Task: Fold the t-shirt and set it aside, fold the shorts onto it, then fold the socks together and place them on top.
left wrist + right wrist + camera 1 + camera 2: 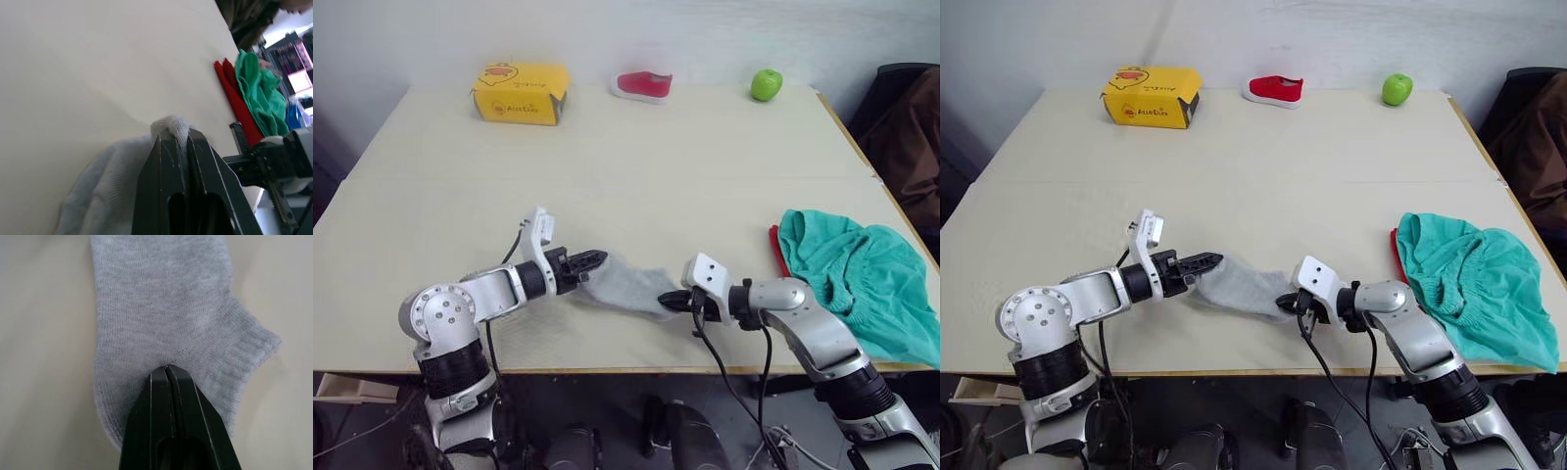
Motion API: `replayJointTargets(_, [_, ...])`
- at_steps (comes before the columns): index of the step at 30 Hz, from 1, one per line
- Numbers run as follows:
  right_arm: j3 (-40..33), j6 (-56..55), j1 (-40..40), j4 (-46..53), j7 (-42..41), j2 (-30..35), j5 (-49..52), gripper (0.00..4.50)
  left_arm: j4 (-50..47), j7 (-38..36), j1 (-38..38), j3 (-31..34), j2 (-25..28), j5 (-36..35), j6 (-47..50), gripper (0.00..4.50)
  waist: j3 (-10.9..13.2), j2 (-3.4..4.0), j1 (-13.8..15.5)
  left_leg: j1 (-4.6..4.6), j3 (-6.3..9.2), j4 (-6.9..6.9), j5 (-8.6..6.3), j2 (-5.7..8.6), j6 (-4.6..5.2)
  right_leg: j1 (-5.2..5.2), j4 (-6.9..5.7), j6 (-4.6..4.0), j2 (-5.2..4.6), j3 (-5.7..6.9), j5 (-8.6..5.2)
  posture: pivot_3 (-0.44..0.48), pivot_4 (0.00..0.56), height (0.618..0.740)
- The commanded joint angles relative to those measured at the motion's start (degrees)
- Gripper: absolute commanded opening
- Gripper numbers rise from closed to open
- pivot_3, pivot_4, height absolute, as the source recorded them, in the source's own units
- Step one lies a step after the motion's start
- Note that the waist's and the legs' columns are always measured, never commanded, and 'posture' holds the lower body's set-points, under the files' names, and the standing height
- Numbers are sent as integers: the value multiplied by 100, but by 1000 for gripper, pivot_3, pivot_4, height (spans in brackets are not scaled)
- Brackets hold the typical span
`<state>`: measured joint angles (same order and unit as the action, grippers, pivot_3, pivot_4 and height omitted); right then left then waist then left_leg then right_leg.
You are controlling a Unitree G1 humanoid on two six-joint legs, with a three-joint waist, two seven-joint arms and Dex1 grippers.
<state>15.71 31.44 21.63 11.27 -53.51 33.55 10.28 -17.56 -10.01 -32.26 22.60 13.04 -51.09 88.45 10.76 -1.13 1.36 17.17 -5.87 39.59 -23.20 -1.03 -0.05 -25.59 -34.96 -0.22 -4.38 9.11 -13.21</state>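
Socks [628,285], light grey soft knit, flat near your table's [636,166] front edge, your left gripper [590,260] clamped on one end, your right gripper [672,300] pressing on the other, teal-green cloth shorts [862,277] on bright red t-shirt [776,249] at right.

1. Wide bare beige tabletop [636,176] lies open beyond the light grey knit socks [626,286].
2. Right of the socks, crumpled teal-green cloth shorts [862,279] block the table edge.
3. Far behind the socks: yellow cardboard box [520,93], small red-and-white shoe [643,85], green apple [766,84].
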Motion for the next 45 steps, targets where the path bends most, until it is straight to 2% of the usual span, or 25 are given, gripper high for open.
replayJointTargets(1, [89, 62, -51, -123, 17, 38, -80, 0, -199, -636, -119, -773, 445, -104, -173, 26, 0, 0, -6, 0, 0, -2, 0, 0, 0, 0, 0, 1, 0, 0, 0, 0, 150, 740])
replayJointTargets(4, [110, 41, -35, -150, 15, 37, -98, 0, 21, -838, -256, -1105, 766, 112, -442, 26, 1, 1, -7, -2, -1, -6, 1, 0, -2, 0, 1, 0, 1, 0, -1, 0, 150, 740])
replayJointTargets(7, [115, 29, -39, -152, 24, 34, -108, 0, 134, -849, -206, -946, 936, 183, -584, 26, 1, 2, -11, -1, 0, -6, 2, 0, -2, -1, 3, 0, 1, 0, -1, 0, 150, 740])
replayJointTargets(10, [118, 20, -47, -149, 31, 26, -108, 0, 102, -652, -1, -495, 919, 143, -518, 623, 1, 2, -13, -1, 1, -8, 3, -1, 1, -1, 5, 0, 1, 0, -2, 0, 150, 740])
replayJointTargets(13, [129, -9, -36, -176, 37, 5, -115, 0, -119, -525, 338, -118, 977, 101, -403, 1607, 1, 2, -17, -2, 0, -14, 3, -2, 2, -1, 9, 0, 1, 0, -2, 0, 150, 740])
replayJointTargets(14, [138, -33, -12, -209, 37, -12, -122, 0, -230, -467, 487, 123, 939, 14, -253, 1814, 1, 2, -19, -3, 0, -18, 4, -2, 4, -1, 10, 0, 0, 0, -2, 0, 150, 740])
replayJointTargets(17, [154, -79, 45, -279, 24, -42, -128, 0, -525, -297, 853, 799, 739, -247, 231, 2804, 2, 2, -15, -2, 0, -22, 6, -2, 7, -2, 15, 0, 0, 1, -2, 0, 150, 740])
replayJointTargets(22, [197, -177, 131, -406, -43, -50, -141, 0, -813, 263, 1620, 1391, 171, -1579, 405, 4376, 2, 2, -13, -2, 1, -26, 4, -2, 3, -2, 19, 1, -1, 1, -2, 0, 150, 740])
replayJointTargets(26, [226, -211, 198, -480, -79, -58, -142, 0, -650, 1081, 1870, 1350, -306, -1999, 405, 4475, 2, 2, 6, -1, 3, -26, 2, 0, 0, -2, 22, 2, -3, 1, -1, 0, 150, 740])
replayJointTargets(31, [242, -184, 227, -439, -115, -2, -114, 0, -425, 1835, 1795, 1476, -591, -2009, 357, 4475, 2, 2, 5, -3, 4, -36, 1, 1, -1, -2, 26, 3, -1, 1, -1, 0, 150, 740])
replayJointTargets(33, [232, -194, 214, -433, -138, 43, -125, 0, -392, 2016, 1793, 1506, -534, -2094, 353, 4475, 1, 0, 7, -2, 4, -36, 1, 2, -1, -1, 28, 3, -1, 1, -1, 0, 150, 740])
replayJointTargets(35, [215, -204, 196, -427, -145, 69, -128, 0, -352, 2214, 1886, 1629, -380, -2581, 262, 4475, 1, 0, 0, -3, 5, -37, 1, 2, -2, -2, 28, 3, -1, 1, -1, 0, 150, 740])
replayJointTargets(37, [205, -207, 178, -417, -142, 74, -129, 0, -244, 2500, 2188, 1597, -27, -3494, -41, 4475, 1, 1, -10, -3, 5, -42, 1, 1, -3, -2, 29, 3, 0, 2, -1, 0, 150, 740])
replayJointTargets(39, [204, -209, 164, -417, -121, 54, -135, 0, -222, 2794, 2666, 1248, 540, -4621, -577, 4475, 1, 1, -16, -3, 4, -51, 0, -1, -5, -9, 30, 3, 0, 2, -2, 0, 150, 740])
replayJointTargets(41, [212, -216, 156, -421, -102, 32, -145, 0, -276, 3119, 3055, 800, 1076, -5437, -1141, 4475, 2, 2, -3, -2, 5, -52, -3, -2, -10, -18, 31, 1, 0, 3, -3, 0, 150, 740])
replayJointTargets(43, [208, -206, 139, -409, -84, 1, -129, 0, -336, 3347, 3249, 373, 1437, -5847, -1618, 4475, 2, 2, 20, -8, 8, -50, -3, 0, -9, -20, 37, 1, -4, 3, -2, 0, 150, 740])
replayJointTargets(45, [216, -193, 120, -384, -66, -20, -117, 0, -286, 3500, 3198, -42, 1549, -5873, -2024, 4475, 2, 4, 27, -7, 19, -49, -3, 6, -8, -17, 48, 6, -8, 5, 1, 0, 150, 740])
